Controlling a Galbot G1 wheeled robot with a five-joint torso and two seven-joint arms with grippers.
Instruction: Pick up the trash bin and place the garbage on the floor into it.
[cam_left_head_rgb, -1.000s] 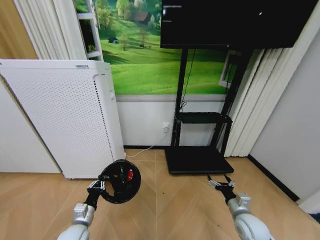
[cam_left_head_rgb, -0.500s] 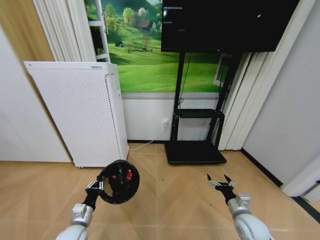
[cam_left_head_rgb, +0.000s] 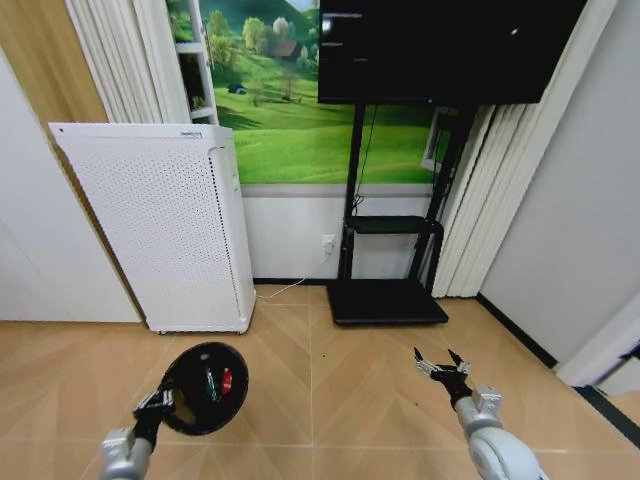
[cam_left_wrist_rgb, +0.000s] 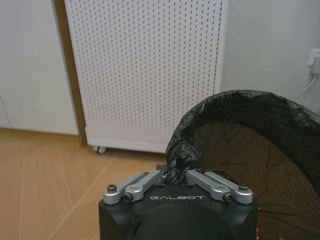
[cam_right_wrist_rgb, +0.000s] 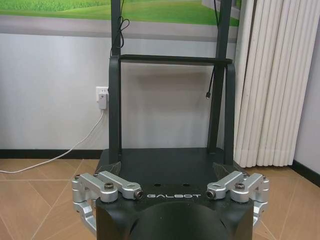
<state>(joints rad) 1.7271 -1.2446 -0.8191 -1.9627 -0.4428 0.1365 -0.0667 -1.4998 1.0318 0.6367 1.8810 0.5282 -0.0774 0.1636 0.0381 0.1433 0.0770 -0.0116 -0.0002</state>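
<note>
1. while the trash bin is held above the floor, its rim is clamped by the left end effector.
2. red and green garbage is seen inside.
3. the right end effector is held empty, fingers apart.

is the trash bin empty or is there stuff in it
Not empty. The trash bin, held by the left gripper, has green and red items inside.
</note>
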